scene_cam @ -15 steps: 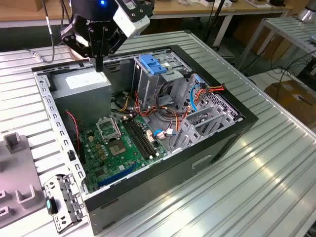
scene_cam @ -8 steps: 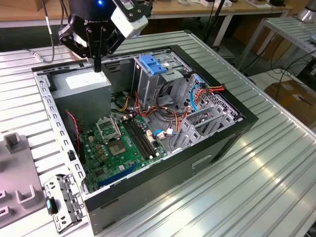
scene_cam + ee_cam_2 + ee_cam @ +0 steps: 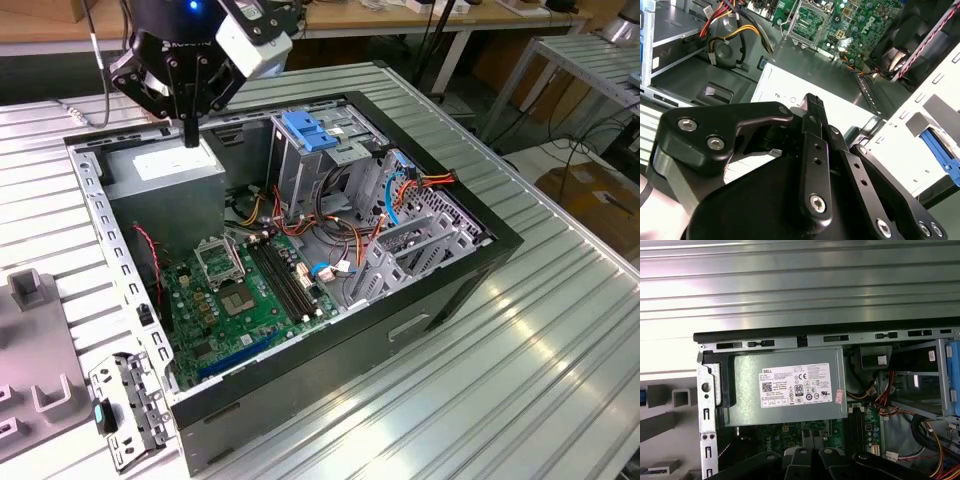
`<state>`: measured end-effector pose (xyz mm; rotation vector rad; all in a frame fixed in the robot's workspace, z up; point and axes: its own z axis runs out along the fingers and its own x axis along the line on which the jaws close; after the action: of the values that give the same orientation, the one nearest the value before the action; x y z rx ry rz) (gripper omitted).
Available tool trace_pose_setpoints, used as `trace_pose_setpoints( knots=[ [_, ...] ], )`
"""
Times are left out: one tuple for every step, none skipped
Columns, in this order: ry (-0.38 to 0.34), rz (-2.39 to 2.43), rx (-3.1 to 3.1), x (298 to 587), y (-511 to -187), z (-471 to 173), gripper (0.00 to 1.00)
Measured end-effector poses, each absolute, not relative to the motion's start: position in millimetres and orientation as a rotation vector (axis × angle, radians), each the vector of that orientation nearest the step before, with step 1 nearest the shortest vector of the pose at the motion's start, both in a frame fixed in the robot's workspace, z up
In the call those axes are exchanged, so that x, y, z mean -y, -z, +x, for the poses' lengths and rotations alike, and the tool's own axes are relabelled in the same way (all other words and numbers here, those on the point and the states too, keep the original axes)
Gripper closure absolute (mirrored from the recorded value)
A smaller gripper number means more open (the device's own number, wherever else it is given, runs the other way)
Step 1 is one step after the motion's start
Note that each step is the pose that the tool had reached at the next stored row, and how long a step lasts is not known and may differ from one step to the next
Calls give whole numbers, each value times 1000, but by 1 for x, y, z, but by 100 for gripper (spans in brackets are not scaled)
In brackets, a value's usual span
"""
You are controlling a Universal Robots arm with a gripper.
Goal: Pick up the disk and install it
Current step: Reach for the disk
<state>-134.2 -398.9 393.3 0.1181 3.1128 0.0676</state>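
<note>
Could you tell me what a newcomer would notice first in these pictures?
The open computer case, its green motherboard bared, draws the eye first, in the middle of the exterior view. Next come the black gripper poised just above the grey power supply, and the bright blue handle on the drive cage to the exterior view's right of it.

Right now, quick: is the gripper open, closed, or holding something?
Gripper: closed, holding nothing, poised over the power-supply box.
</note>
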Motion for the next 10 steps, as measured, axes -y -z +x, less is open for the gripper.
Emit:
trace_pose_setpoints(
  knots=[
    [-68,118,-3113,399,-393,-136,89],
    [-68,118,-3113,399,-393,-137,89],
    [-68,118,-3113,399,-393,-138,89],
    [-68,118,-3113,399,-393,-139,89],
    [-68,118,-3113,399,-393,-140,89],
    [-68,118,-3113,399,-393,-141,89],
    [-68,118,-3113,399,-393,-142,89],
    [-67,118,-3113,399,-393,-143,89],
    [-68,118,-3113,399,-393,-144,89],
    [-68,118,-3113,399,-393,-145,89]
  ],
)
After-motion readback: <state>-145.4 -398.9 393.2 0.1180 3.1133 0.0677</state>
